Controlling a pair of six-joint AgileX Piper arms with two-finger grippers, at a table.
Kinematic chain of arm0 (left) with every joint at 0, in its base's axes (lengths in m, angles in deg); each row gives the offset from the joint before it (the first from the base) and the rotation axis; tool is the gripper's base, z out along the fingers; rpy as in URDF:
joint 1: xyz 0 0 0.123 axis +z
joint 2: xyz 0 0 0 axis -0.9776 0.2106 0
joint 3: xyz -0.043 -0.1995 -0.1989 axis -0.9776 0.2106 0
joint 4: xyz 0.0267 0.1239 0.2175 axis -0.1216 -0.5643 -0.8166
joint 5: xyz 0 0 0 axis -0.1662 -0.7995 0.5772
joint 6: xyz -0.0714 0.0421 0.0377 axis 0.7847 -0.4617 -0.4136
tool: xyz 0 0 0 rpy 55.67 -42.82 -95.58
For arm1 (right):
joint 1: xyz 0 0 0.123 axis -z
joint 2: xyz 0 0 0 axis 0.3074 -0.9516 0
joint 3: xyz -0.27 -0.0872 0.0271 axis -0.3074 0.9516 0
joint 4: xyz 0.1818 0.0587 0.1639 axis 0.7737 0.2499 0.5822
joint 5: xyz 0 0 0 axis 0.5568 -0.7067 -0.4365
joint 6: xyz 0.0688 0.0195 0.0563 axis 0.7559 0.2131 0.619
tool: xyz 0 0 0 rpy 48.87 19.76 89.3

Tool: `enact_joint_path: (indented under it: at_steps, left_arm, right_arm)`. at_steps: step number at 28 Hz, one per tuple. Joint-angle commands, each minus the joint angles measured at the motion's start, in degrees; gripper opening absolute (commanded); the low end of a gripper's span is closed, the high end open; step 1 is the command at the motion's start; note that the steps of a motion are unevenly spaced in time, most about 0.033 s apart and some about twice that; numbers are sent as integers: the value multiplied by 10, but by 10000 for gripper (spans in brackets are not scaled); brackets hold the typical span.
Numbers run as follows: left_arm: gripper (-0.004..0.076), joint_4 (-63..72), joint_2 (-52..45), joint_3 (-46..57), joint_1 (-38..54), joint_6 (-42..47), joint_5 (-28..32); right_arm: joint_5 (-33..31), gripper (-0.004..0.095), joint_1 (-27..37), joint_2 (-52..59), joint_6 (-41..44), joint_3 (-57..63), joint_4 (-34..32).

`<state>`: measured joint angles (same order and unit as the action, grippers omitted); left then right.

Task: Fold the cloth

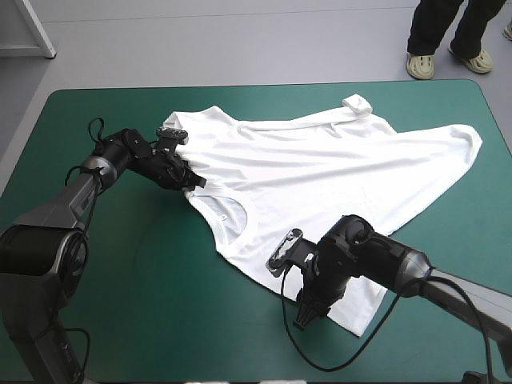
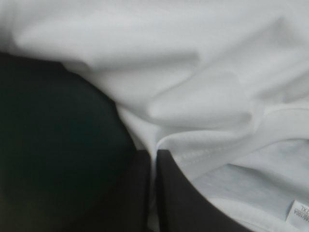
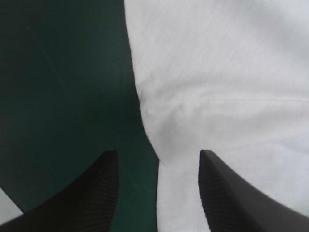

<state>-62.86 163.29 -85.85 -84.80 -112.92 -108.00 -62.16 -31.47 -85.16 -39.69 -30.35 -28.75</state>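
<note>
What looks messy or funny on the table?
The T-shirt lies crooked across the table, not squared to its edges. One sleeve is curled into a lump at the far side, and cloth bunches where the left gripper pinches it.

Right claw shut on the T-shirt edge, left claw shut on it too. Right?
No. The right claw is open, its fingers apart over the T-shirt edge, per the right wrist view. The left claw is shut on it.
</note>
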Motion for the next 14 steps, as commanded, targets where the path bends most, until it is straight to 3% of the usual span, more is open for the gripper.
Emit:
enact_joint_path:
  at_steps: [1, 10, 11, 14]
  left_arm:
    - [19, 12, -31, -17, -1, 2, 4]
    - [19, 11, -31, -17, -1, -1, 5]
    - [19, 10, -31, -17, -1, -1, 5]
    - [19, 2, -31, -17, -1, -1, 7]
  right_arm:
    - [21, 482, -1, -12, 2, -8, 3]
    - [31, 455, -1, -71, 19, -6, -16]
    - [29, 406, -1, -79, 27, -5, -27]
    - [49, 18, -1, -83, 46, 9, -58]
